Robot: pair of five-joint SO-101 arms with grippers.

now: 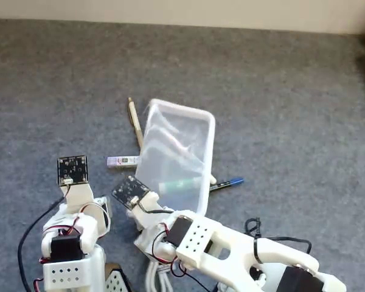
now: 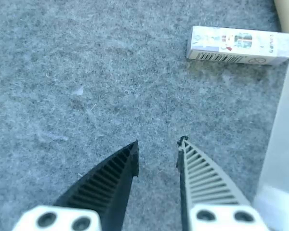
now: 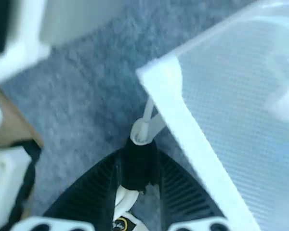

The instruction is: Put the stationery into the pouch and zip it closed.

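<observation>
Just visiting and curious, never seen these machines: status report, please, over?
Left claw open, empty, near eraser. Right claw over black-banded white cable at pouch corner. Beige pen, blue pen beside pouch.

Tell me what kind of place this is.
Probably an indoor robot practice bench: a grey felt-like table cover, a white left arm and right arm side by side, and a clear pouch, a pen and an eraser laid out for them.

One pouch point(image 1: 176, 152), one beige pen point(image 1: 134, 121), one blue pen point(image 1: 228, 182), perhaps one eraser point(image 1: 122, 161)
</observation>
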